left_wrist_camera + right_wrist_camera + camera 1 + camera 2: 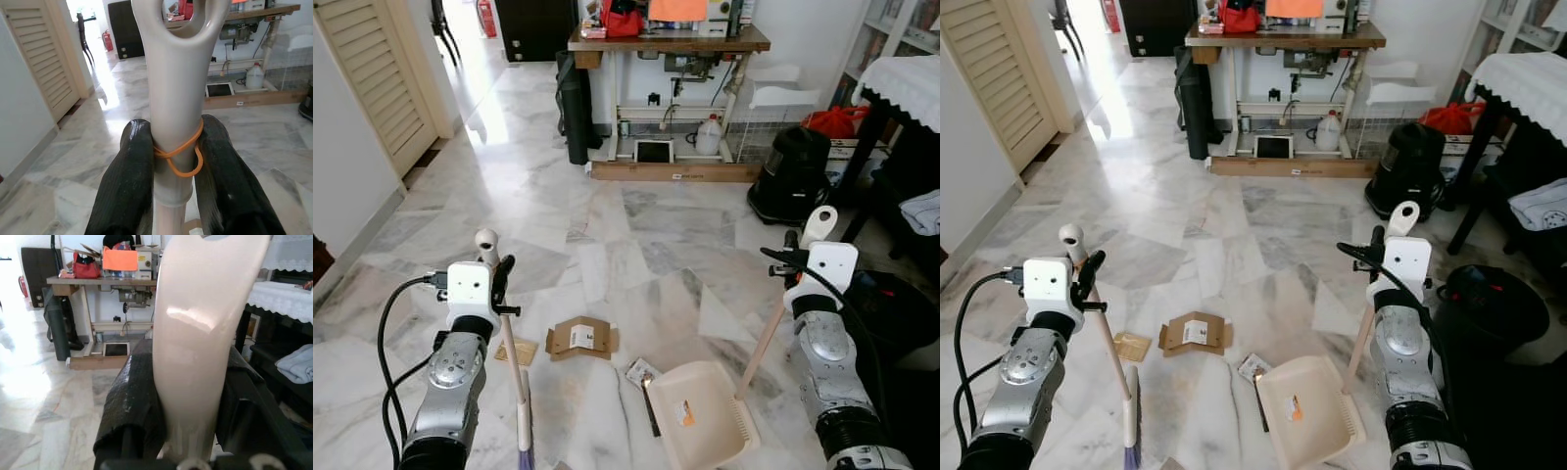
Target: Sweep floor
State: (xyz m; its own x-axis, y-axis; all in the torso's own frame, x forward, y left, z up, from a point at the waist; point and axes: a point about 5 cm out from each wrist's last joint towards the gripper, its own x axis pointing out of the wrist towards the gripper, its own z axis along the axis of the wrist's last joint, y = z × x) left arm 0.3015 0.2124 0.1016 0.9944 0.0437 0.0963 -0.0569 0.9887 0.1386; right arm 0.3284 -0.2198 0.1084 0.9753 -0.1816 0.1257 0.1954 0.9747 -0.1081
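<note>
The left pincer point(497, 279) is clamped on the upper end of a broom handle point(509, 343), both black fingers point(128, 191) pressed against the cream grip just below its hanging loop, where an orange rubber band point(180, 155) is wound around it. The handle slants down to the purple bristles point(526, 456) resting on the marble floor point(636, 225).

The right pincer point(791, 262) holds the top of the dustpan handle point(762, 348), its fingers point(129, 401) closed tight on either side of the pale plastic. The cream dustpan point(705, 411) sits on the floor with its mouth facing the broom.

Taking the dustpan as landmark: a small crumpled wrapper point(641, 372) and a dark stick-like scrap point(650, 409) lie just beside its open edge, on the broom's side. A flattened brown cardboard piece point(581, 339) lies a little farther toward the broom, and a smaller tan scrap point(521, 351) sits next to the broom handle. Well beyond the dustpan stands a sewing desk point(671, 41), with a black vacuum cleaner point(793, 174) near it.
</note>
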